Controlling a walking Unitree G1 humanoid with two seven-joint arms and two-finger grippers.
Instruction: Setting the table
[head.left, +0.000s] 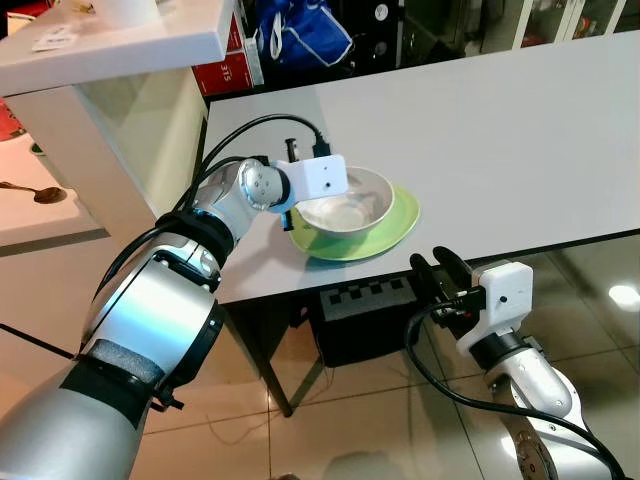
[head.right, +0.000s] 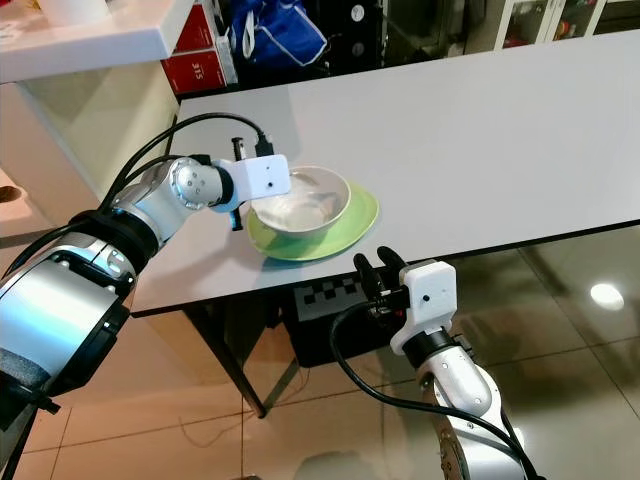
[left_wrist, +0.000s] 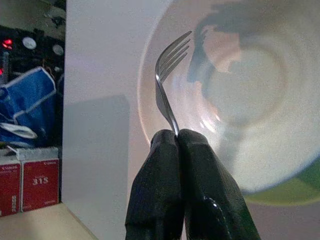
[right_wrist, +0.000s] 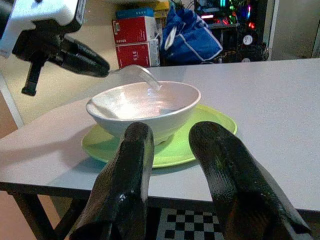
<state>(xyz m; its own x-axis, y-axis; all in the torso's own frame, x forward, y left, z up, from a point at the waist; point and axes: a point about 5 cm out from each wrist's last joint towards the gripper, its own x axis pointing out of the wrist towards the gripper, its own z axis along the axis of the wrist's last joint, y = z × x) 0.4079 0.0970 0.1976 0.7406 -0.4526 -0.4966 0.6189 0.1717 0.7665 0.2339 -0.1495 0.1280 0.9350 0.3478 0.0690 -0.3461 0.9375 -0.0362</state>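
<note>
Left gripper (left_wrist: 177, 137) clamped on fork (left_wrist: 167, 82), tines over the white bowl (right_wrist: 145, 107) on green plate (right_wrist: 200, 142), handle hidden between fingers; right gripper (right_wrist: 172, 142) parted, empty, just off table (head.left: 500, 140) edge.

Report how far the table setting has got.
Done: the white bowl sits on the green plate near the edge of the white table. In hand: the left gripper is shut on a fork, held over the bowl. Left: laying the fork down. The right gripper waits open just off the table edge.
</note>
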